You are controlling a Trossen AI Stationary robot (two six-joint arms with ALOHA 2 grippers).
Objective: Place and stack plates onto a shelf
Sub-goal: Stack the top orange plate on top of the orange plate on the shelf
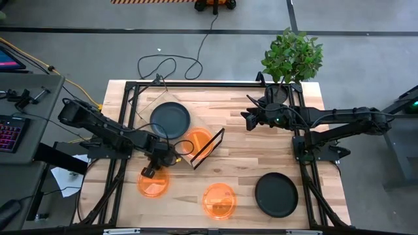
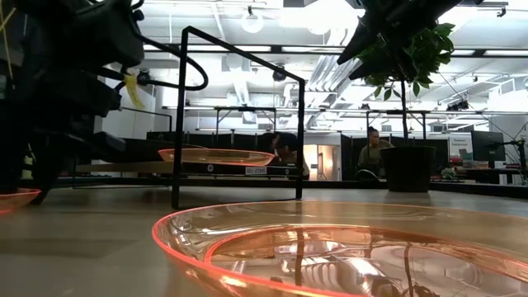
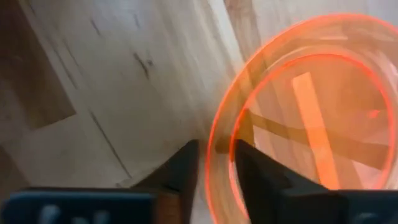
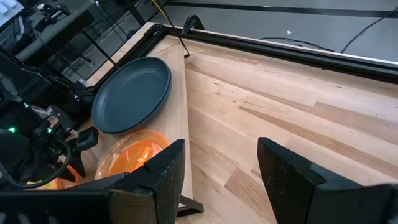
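Observation:
The shelf point(image 1: 186, 134) is a light-wood board with a black wire frame point(image 1: 210, 147) at its right end. It carries a dark plate point(image 1: 170, 119) and an orange plate point(image 1: 199, 141). A second orange plate point(image 1: 153, 183) lies flat on the table near the left edge, with my left gripper point(image 1: 150, 172) at its far rim, closing on it. A third orange plate point(image 1: 219, 200) and another dark plate point(image 1: 276, 194) rest on the table near its front edge. My right gripper point(image 1: 251, 120) hangs open above the table's far right part, touching nothing. My left gripper is about to grip the orange plate by its rim point(image 3: 213, 146). The rim is between the two fingers, one finger point(image 3: 258, 177) inside the plate and the other point(image 3: 183, 171) outside. The fingers come from above, pointing down. The plate point(image 2: 12, 198) lies level on the table.
A potted plant point(image 1: 292, 59) stands at the table's far right corner. Black frame bars point(image 1: 196, 83) run along the far edge and both sides. Bare wood point(image 1: 255, 153) lies between the shelf and the right arm. People sit in the room beyond.

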